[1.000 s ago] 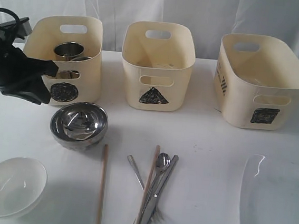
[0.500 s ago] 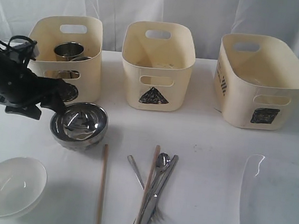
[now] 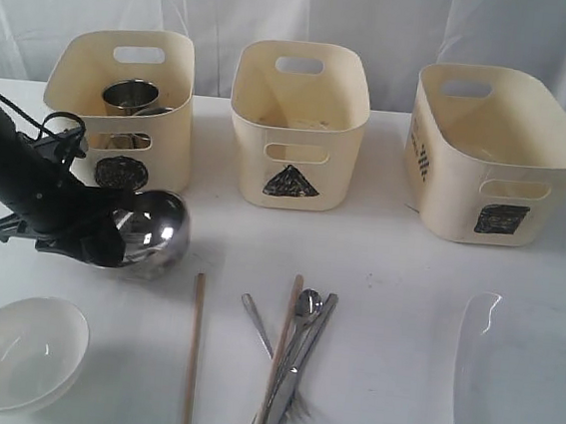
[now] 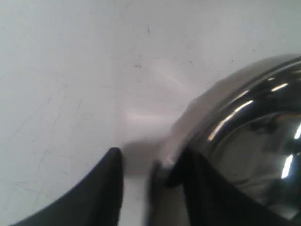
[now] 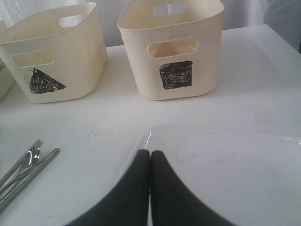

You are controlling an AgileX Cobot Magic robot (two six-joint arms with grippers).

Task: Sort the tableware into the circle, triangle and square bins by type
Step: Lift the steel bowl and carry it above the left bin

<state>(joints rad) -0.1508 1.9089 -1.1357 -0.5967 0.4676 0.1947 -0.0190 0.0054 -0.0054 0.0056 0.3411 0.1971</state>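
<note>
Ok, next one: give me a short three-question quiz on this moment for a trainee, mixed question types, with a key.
1. True or false: the steel bowl stands level on the table.
2. Which mark is on the tub that holds the steel mug? A circle, B triangle, C square.
3. In the right wrist view, what lies just ahead of the shut right gripper?
Key: 1 false, it is tipped on its side at the left gripper. 2 A, the circle bin. 3 the large white plate.
</note>
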